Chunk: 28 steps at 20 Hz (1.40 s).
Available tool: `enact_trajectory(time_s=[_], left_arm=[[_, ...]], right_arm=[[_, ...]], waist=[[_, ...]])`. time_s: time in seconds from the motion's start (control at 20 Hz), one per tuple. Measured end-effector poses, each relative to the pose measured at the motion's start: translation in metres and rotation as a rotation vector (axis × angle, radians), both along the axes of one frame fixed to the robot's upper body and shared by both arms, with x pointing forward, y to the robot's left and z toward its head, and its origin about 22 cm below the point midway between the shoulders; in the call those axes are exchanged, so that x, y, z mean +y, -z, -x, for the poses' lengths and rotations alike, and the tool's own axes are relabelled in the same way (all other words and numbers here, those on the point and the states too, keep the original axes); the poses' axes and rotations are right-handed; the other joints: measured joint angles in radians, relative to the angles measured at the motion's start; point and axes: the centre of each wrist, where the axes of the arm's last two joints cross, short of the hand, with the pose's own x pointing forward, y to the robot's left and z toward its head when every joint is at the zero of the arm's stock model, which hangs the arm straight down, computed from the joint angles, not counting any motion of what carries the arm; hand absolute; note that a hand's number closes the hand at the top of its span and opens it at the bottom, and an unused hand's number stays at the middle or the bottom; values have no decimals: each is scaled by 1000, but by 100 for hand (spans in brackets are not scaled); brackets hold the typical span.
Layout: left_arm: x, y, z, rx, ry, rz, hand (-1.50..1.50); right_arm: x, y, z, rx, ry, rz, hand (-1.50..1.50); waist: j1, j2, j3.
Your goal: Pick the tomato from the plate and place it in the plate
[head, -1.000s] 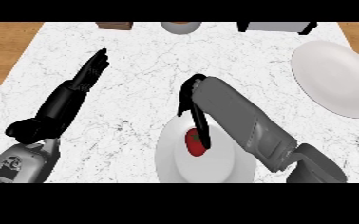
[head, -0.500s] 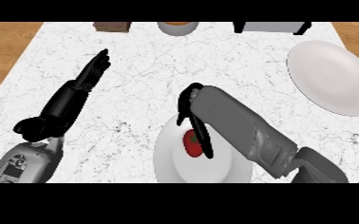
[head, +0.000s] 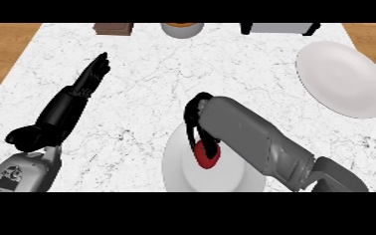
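Observation:
A red tomato [head: 206, 160] lies on the near white plate [head: 176, 165] at the counter's front middle. My right hand [head: 197, 118] comes in from the lower right and hangs over that plate. Its black fingers curl down around the tomato and hide most of it. A second, larger white plate [head: 341, 79] sits at the right edge with nothing on it. My left hand [head: 89, 78] rests open at the left, fingers straight and pointing away, well apart from both plates.
Along the counter's back edge stand a brown block [head: 114, 28], a grey bowl [head: 182, 29] and a pale box-like appliance [head: 279, 28]. Wooden floor [head: 15, 42] shows past the counter's left side. White marble lies between the two plates.
My right hand's fingers have curled lower and closer round the tomato on the near plate. The left hand has stayed where it was.

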Motion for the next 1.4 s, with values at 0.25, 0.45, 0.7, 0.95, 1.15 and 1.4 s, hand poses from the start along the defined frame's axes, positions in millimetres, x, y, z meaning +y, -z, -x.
enact_trajectory(time_s=[0.25, 0.45, 0.7, 0.95, 1.15, 1.4], left_arm=[[2, -1, 2, 2, -9, -1, 0], [4, 1, 3, 9, -19, 1, 0], [6, 2, 4, 17, -23, -4, 0], [0, -1, 3, 8, 6, -4, 0], [-6, -4, 0, -3, 24, -2, 0], [-7, -6, -3, -2, 28, -5, 0]], right_arm=[[6, -7, -2, -98, 36, -8, 150], [-31, -21, -34, -376, 321, 105, 150], [-88, -57, -73, -811, 689, 310, 150], [-89, -87, -89, -1208, 929, 388, 150], [-69, -101, -93, -1416, 1013, 397, 150], [-57, -116, -98, -1593, 1063, 412, 150]], waist=[[1, 2, 3], [-8, 6, 7], [-12, 8, 6], [22, 25, 5], [40, 34, 6], [40, 37, 6]])
